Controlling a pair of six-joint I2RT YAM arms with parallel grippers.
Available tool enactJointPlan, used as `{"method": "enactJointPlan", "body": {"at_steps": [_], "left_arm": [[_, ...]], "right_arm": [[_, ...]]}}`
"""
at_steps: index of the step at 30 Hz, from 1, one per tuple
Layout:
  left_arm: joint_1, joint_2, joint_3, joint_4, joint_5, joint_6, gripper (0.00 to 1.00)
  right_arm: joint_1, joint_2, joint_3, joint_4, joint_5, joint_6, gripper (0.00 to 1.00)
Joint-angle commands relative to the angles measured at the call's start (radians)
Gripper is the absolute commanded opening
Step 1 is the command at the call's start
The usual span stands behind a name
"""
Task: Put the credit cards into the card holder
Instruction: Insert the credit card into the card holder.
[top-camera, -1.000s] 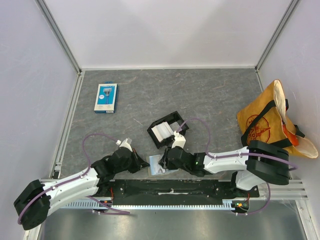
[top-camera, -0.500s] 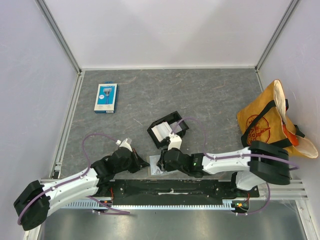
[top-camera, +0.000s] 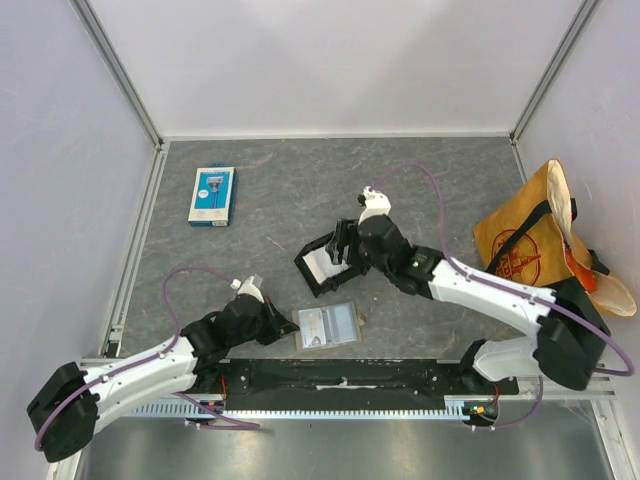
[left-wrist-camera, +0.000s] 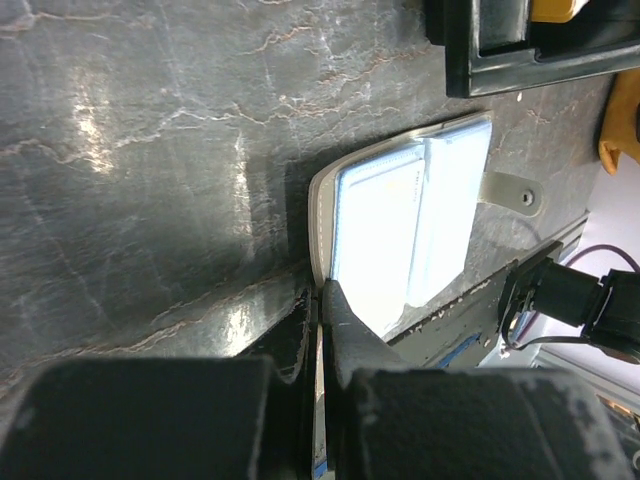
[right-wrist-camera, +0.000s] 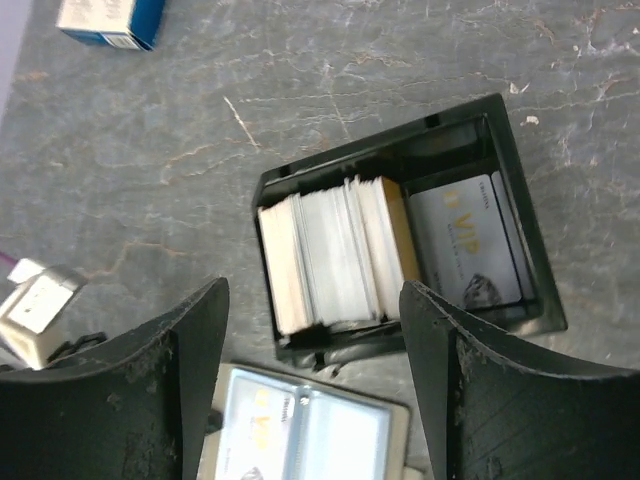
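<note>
From above: card holder (top-camera: 328, 325) lying open near front table edge, apart from black tray (top-camera: 305, 268). Left gripper (top-camera: 288, 326) at holder's left edge. Left wrist view: jaws closed, pinching that edge. Right gripper (top-camera: 342, 248) above tray, jaws spread wide, empty. Only in right wrist view: credit cards (right-wrist-camera: 335, 250) stacked upright in tray, one grey card flat beside them.

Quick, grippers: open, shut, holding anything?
Left gripper: shut, tips at the card holder edge; grip unclear.
Right gripper: open, empty, over the credit cards.
</note>
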Motion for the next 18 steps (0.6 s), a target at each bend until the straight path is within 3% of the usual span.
{"method": "enactJointPlan", "body": {"at_steps": [1,6,18], "left_arm": [[0.004,0.029,0.037,0.019,-0.044,-0.004,0.02],[0.004,0.07,0.06,0.023,-0.049,0.016,0.02],[0.009,0.109,0.078,0.031,-0.049,0.028,0.02]], "right_arm": [[-0.081,0.116,0.088,-0.041,-0.203,-0.139,0.77],[-0.148,0.238,0.151,-0.034,-0.327,-0.177,0.78],[-0.223,0.397,0.195,-0.005,-0.467,-0.189,0.8]]}}
